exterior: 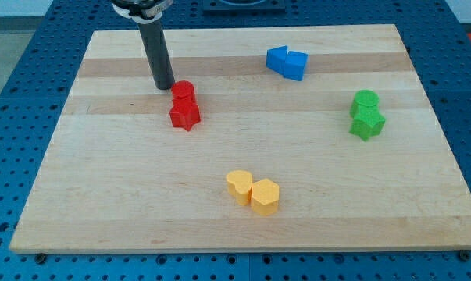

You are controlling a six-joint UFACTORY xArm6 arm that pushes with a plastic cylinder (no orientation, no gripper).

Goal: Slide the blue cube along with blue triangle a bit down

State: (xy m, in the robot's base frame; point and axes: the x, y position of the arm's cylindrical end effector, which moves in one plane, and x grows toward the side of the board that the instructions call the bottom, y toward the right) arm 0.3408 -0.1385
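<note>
The blue cube (pixel 295 65) and the blue triangle (pixel 276 58) sit touching each other near the view's top, right of centre, on the wooden board (pixel 102 156). My tip (pixel 164 86) rests on the board at the upper left, far to the left of the blue pair. It stands just left of and above a red cylinder (pixel 183 91).
A red star-shaped block (pixel 185 114) sits right below the red cylinder. A green cylinder (pixel 365 101) and a green star-shaped block (pixel 367 123) sit at the right. Two yellow blocks (pixel 238 186) (pixel 265 196) sit side by side near the bottom centre.
</note>
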